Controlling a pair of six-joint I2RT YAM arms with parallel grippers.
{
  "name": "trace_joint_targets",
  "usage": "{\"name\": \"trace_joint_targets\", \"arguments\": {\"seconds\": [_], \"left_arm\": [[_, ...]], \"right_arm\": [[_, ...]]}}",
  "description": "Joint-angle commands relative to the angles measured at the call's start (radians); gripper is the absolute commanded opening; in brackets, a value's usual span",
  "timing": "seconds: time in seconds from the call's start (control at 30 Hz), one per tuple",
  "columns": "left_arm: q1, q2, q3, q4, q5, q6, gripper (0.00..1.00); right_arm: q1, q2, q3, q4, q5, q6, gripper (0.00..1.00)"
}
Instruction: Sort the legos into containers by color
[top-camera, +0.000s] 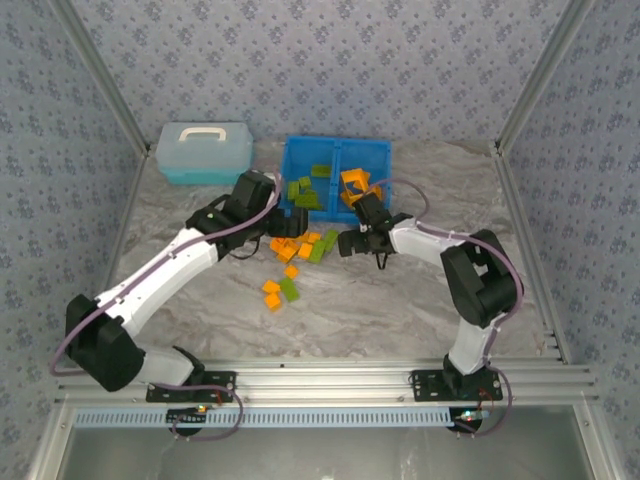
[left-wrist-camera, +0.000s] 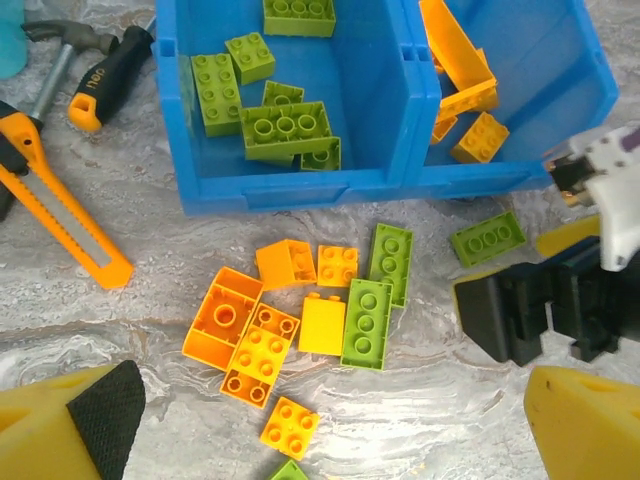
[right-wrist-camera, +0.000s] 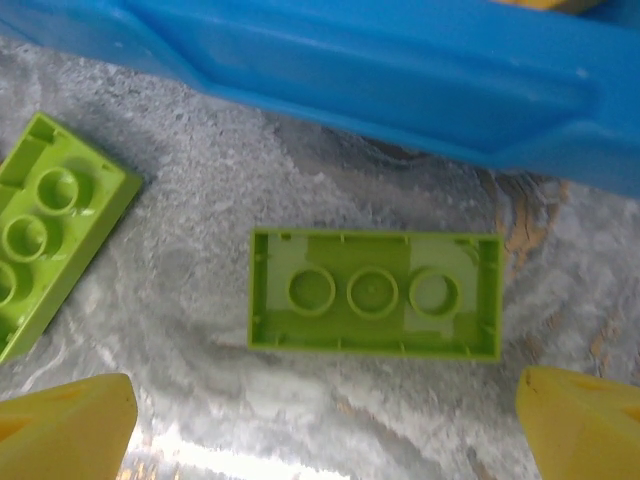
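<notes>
The blue bin (top-camera: 337, 150) stands at the back centre. Its left compartment holds several green legos (left-wrist-camera: 285, 125) and its right one holds orange legos (left-wrist-camera: 478, 137). Loose orange bricks (left-wrist-camera: 245, 335) and green bricks (left-wrist-camera: 367, 322) lie on the table in front of the bin wall (left-wrist-camera: 300, 185). My left gripper (left-wrist-camera: 330, 440) hovers open above this pile, holding nothing. My right gripper (right-wrist-camera: 320, 430) is open just short of an upside-down green brick (right-wrist-camera: 373, 293), close to the bin's front wall (right-wrist-camera: 400, 70). Another green brick (right-wrist-camera: 50, 225) lies to its left.
A pale blue lidded case (top-camera: 205, 150) sits at the back left. An orange box cutter (left-wrist-camera: 65, 215) and a black-handled hammer (left-wrist-camera: 105, 75) lie left of the bin. The right gripper's black finger (left-wrist-camera: 505, 310) is close to the pile's right side.
</notes>
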Motion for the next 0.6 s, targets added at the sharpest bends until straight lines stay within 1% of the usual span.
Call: {"name": "trace_joint_targets", "arguments": {"seconds": [0.0, 0.07, 0.13, 0.17, 0.3, 0.4, 0.5, 0.57], "left_arm": [[0.010, -0.068, -0.014, 0.020, 0.011, -0.002, 0.99], [0.013, -0.074, -0.025, 0.016, 0.006, -0.005, 0.99], [0.014, -0.080, -0.032, 0.014, -0.004, -0.008, 0.99], [0.013, -0.082, -0.034, 0.011, -0.009, -0.009, 0.99], [0.019, -0.088, -0.043, 0.010, -0.021, -0.013, 0.99], [0.020, -0.087, -0.041, 0.006, -0.023, -0.014, 0.99], [0.020, -0.089, -0.039, 0.003, -0.027, -0.015, 0.99], [0.022, -0.098, -0.036, -0.001, -0.036, -0.017, 0.99]], "right_arm": [[0.006, 0.050, 0.044, 0.018, 0.071, -0.032, 1.00], [0.004, 0.084, 0.057, 0.019, 0.083, -0.046, 0.99], [0.006, 0.116, 0.075, 0.010, 0.080, -0.051, 0.94], [0.008, 0.126, 0.076, 0.015, 0.081, -0.050, 0.91], [0.009, 0.142, 0.062, 0.024, 0.077, -0.031, 0.69], [0.010, 0.138, 0.050, 0.022, 0.078, -0.024, 0.56], [0.015, 0.109, 0.049, 0.001, 0.068, -0.014, 0.52], [0.023, 0.044, 0.045, -0.013, 0.054, 0.001, 0.50]]}}
